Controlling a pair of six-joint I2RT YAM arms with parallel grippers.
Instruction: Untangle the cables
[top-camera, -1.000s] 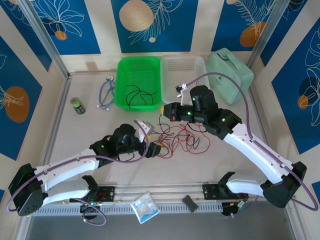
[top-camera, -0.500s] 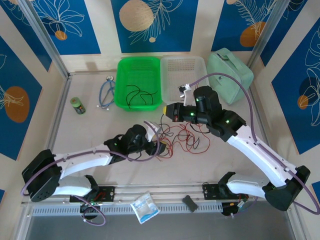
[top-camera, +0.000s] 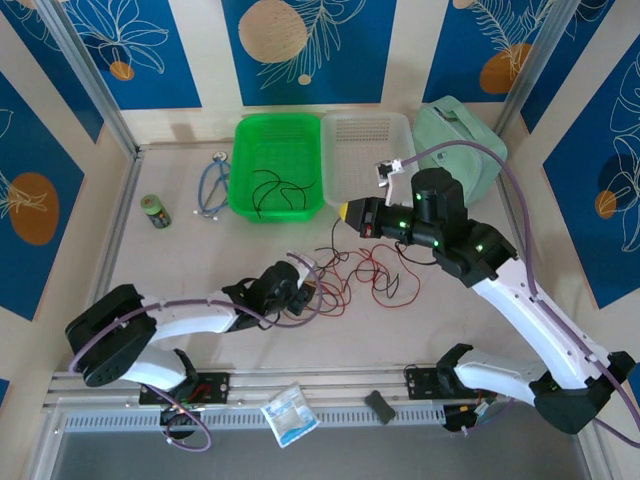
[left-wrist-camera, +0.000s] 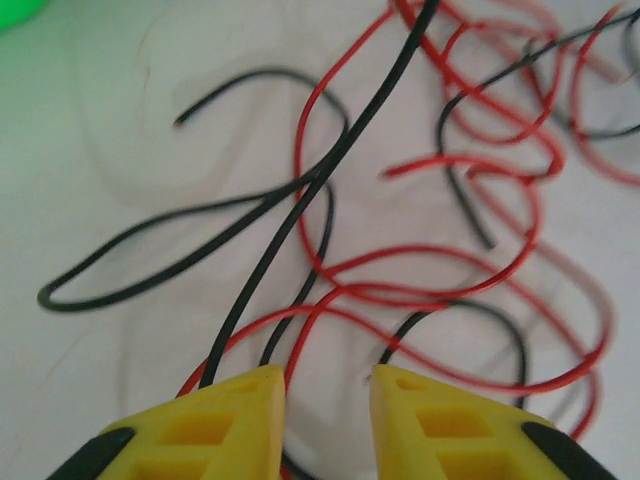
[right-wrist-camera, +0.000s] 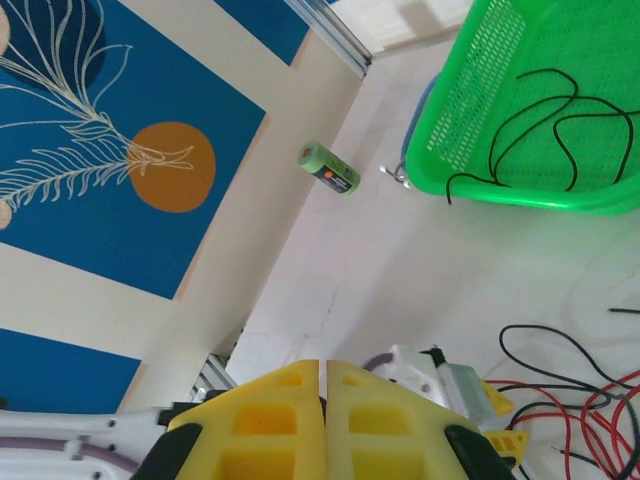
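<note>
Cables (top-camera: 355, 272): a loose tangle of red and black wire on the table (top-camera: 170, 260), in the middle of the overhead view, between the two grippers.
Left gripper (left-wrist-camera: 328, 385): low over the left edge of the tangle. Its yellow fingers stand apart with a narrow gap, and it is closing. A black wire (left-wrist-camera: 300, 200) runs down to the left fingertip, and red wires (left-wrist-camera: 440, 290) lead into the gap.
Right gripper (right-wrist-camera: 323, 375): clenched, fingers pressed flat together, above the tangle's upper right.
Green basket (top-camera: 240, 165): upper centre, with loose black strands (top-camera: 275, 190) lying inside.
Stethoscope (top-camera: 212, 185): just left of the green basket.
</note>
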